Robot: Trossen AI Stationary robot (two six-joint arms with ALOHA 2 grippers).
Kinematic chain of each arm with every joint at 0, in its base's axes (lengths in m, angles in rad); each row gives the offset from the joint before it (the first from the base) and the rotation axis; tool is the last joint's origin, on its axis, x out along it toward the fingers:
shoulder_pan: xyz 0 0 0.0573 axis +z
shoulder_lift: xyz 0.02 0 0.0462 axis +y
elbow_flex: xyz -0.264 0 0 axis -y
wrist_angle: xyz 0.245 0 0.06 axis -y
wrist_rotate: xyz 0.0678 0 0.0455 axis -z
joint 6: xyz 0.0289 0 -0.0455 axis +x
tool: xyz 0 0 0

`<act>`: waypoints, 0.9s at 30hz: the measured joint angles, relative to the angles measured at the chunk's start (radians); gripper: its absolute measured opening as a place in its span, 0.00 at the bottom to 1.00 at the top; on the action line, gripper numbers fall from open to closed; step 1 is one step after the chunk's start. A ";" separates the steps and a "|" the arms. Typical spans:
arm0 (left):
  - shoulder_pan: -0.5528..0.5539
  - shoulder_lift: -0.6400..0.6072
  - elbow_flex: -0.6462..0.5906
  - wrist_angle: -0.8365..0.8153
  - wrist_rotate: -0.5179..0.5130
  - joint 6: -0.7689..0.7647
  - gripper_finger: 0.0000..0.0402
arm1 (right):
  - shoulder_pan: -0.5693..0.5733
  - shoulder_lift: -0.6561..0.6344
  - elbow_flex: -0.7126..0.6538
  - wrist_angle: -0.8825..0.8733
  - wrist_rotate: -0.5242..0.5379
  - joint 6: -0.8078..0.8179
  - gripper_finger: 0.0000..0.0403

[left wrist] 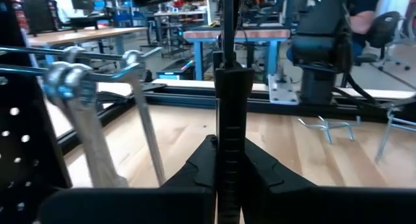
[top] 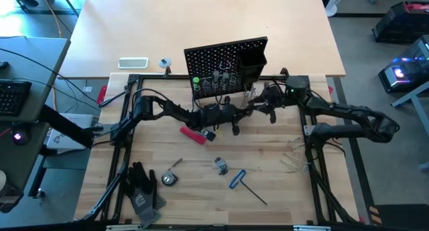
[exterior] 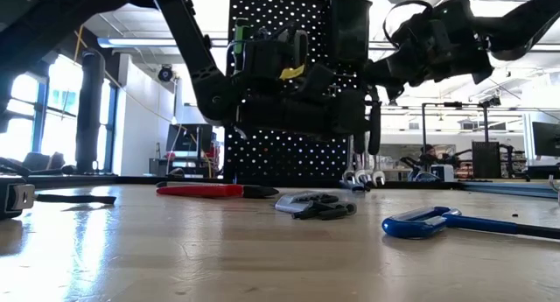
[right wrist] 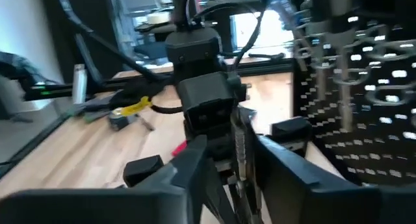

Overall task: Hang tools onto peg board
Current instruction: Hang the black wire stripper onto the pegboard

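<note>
The peg board (top: 226, 67) stands upright at the far middle of the wooden table (top: 201, 191), with a black box bin (top: 253, 59) at its right upper part and some screwdrivers, one with a green handle (top: 196, 82), already hanging in the wire rings. Silver wrenches (exterior: 363, 166) hang at the lower right of the board.

The left gripper (top: 236, 118) is just in front of the board, near its lower right side. In the left wrist view its two fingers (left wrist: 195, 172) are pressed together on a black, ribbed, upright tool (left wrist: 232, 120), which stands between them; I cannot tell which kind of tool it is. The right gripper (top: 271, 105) is very near, just to the right of the left one, at the same tool. In the right wrist view its fingers (right wrist: 188, 160) stand a little apart on both sides of the tool's shaft, not squeezing it.

The other tools lie on the table nearer to the camera: a red-black flat tool (top: 196, 134) left of the middle, a small grey-and-black folding hex key set, a blue-handled hex key (top: 240, 181) and a small tape measure (top: 168, 179). Black work gloves (top: 144, 191) lie at the near left. A white flat device (top: 133, 63) lies on the far table left of the board.
</note>
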 joint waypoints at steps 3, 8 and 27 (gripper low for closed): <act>0.016 0.000 0.001 0.007 0.002 -0.011 0.05 | -0.004 -0.037 0.000 -0.019 0.033 -0.005 0.36; 0.033 0.000 0.023 -0.004 0.000 -0.023 0.05 | -0.005 -0.080 0.000 -0.045 0.076 -0.010 0.39; 0.045 0.000 0.035 -0.070 -0.126 0.007 0.05 | -0.006 -0.086 -0.002 -0.094 0.090 -0.022 0.39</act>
